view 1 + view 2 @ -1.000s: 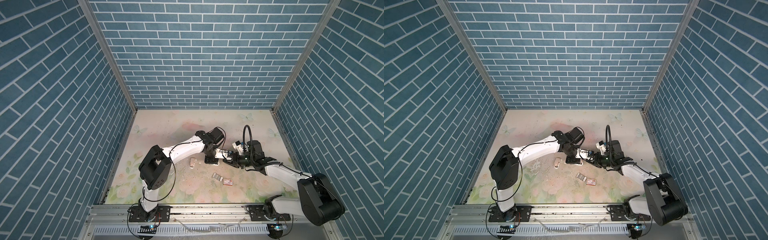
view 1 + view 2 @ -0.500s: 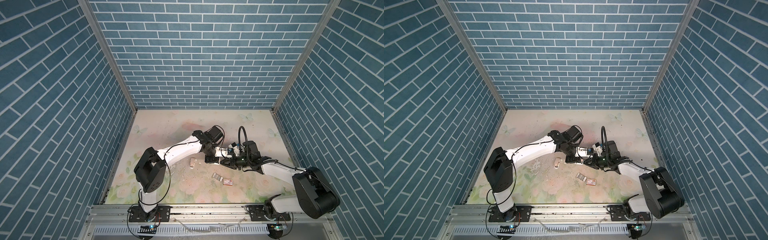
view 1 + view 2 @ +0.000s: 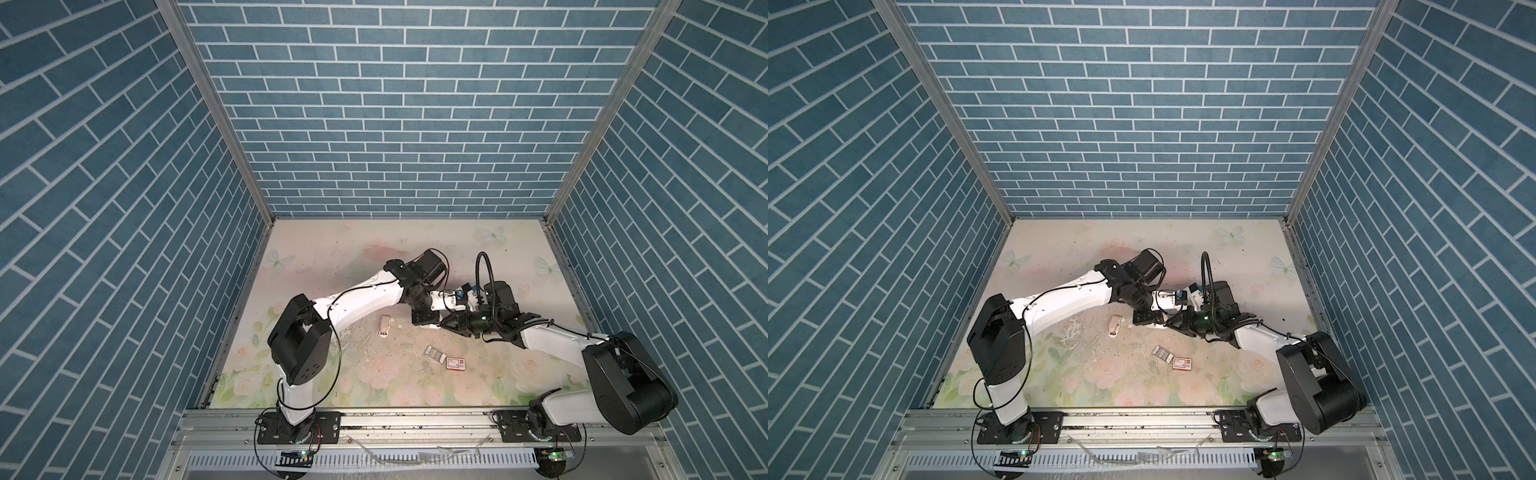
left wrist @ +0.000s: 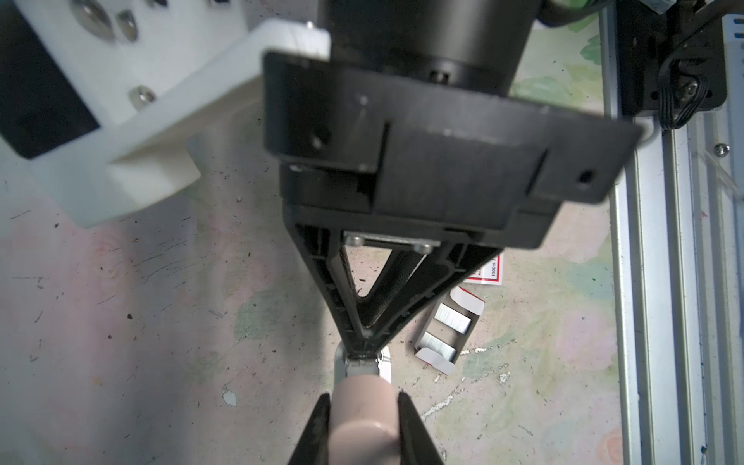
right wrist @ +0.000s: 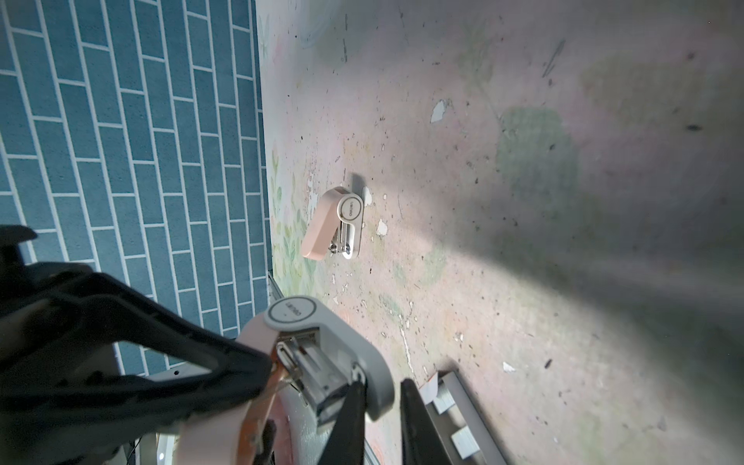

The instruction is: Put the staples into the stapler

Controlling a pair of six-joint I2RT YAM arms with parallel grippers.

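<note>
Left claw [image 4: 362, 406] clamps the smooth pink lid of the stapler [image 4: 362, 426]; right claw [image 4: 364, 352], not quite shut, meets its grey channel, a contact you see only in the wrist views. Whether it holds anything, you cannot tell. In both top views the silvery staples [image 3: 434, 354] [image 3: 1163, 353] lie in their tray [image 4: 469, 304] at 6 o'clock of the claws.

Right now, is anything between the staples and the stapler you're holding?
Nothing visible does. The left gripper holds the stapler open; only the right gripper's slightly open tips sit at its channel. The staples lie nearby.
</note>
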